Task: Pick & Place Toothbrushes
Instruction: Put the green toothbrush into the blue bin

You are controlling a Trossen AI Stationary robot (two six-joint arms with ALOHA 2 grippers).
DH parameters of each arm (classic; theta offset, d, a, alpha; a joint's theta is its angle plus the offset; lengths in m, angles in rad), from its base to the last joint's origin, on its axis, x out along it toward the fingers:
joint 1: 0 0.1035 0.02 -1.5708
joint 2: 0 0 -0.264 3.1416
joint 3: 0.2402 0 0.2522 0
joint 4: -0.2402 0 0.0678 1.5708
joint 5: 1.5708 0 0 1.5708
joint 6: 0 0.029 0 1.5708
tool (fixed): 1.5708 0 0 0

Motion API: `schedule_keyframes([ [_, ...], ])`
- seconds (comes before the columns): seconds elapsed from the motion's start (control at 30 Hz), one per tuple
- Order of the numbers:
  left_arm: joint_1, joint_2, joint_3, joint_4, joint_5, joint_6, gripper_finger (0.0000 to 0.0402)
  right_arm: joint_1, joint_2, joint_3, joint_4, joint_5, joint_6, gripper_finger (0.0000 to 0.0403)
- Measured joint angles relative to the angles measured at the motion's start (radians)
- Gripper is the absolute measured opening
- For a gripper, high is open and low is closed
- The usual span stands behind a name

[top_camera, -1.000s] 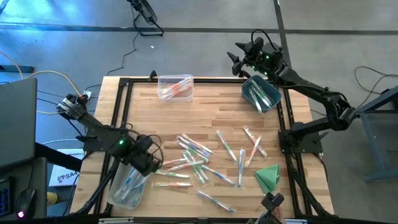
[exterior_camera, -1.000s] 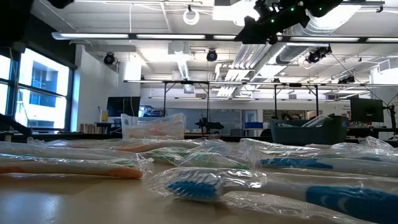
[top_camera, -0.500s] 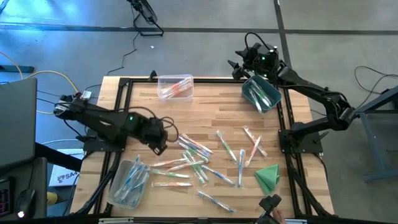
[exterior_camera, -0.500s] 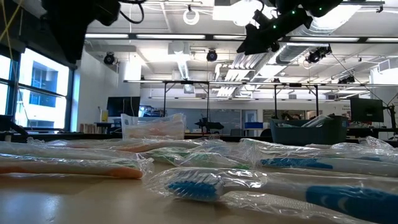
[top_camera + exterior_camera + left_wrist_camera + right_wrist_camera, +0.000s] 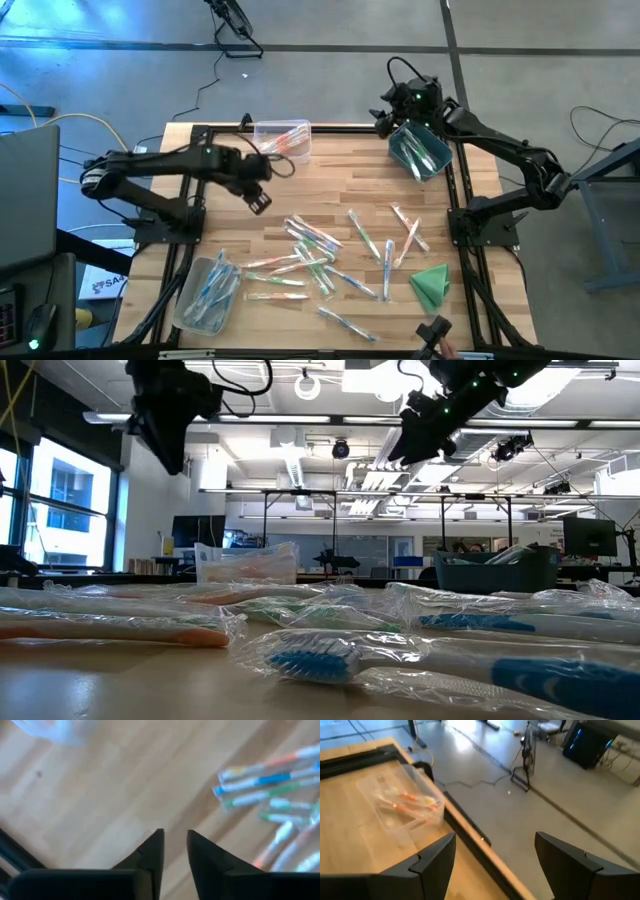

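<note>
Several wrapped toothbrushes point(image 5: 328, 256) lie loose on the middle of the wooden table; the left wrist view shows some of these toothbrushes point(image 5: 265, 790) too. More lie in a clear bin point(image 5: 282, 140) at the far edge, a teal bin point(image 5: 420, 150) at the far right and a clear bin point(image 5: 208, 292) at the near left. My left gripper point(image 5: 258, 197) hangs over bare wood left of the loose pile, pointing down, its fingers point(image 5: 152, 855) a narrow gap apart and empty. My right gripper point(image 5: 383, 112) is raised beside the teal bin, wide open and empty.
A folded green cloth point(image 5: 430, 283) lies at the near right. A black frame point(image 5: 200, 140) runs along the table's edges. Bare wood lies between the far clear bin and the loose pile. In the low view, wrapped toothbrushes point(image 5: 330, 660) fill the foreground.
My left gripper has swung from above the near-left clear bin toward the table's far edge and a little to the right, rolling as it went. It now hangs over bare wood. My right gripper has tipped downward beside the teal bin.
</note>
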Motion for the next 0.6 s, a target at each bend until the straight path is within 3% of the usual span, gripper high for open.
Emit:
schedule_keyframes([
  [0.3,0.196,-0.073,0.000,0.103,-0.119,0.208,0.0013,0.000,0.000,0.000,-0.122,-0.018,0.028,0.0265],
  [0.6,0.377,-0.139,0.000,0.269,-0.054,0.415,0.0001,0.034,0.000,0.000,-0.141,-0.085,0.081,0.0265],
])
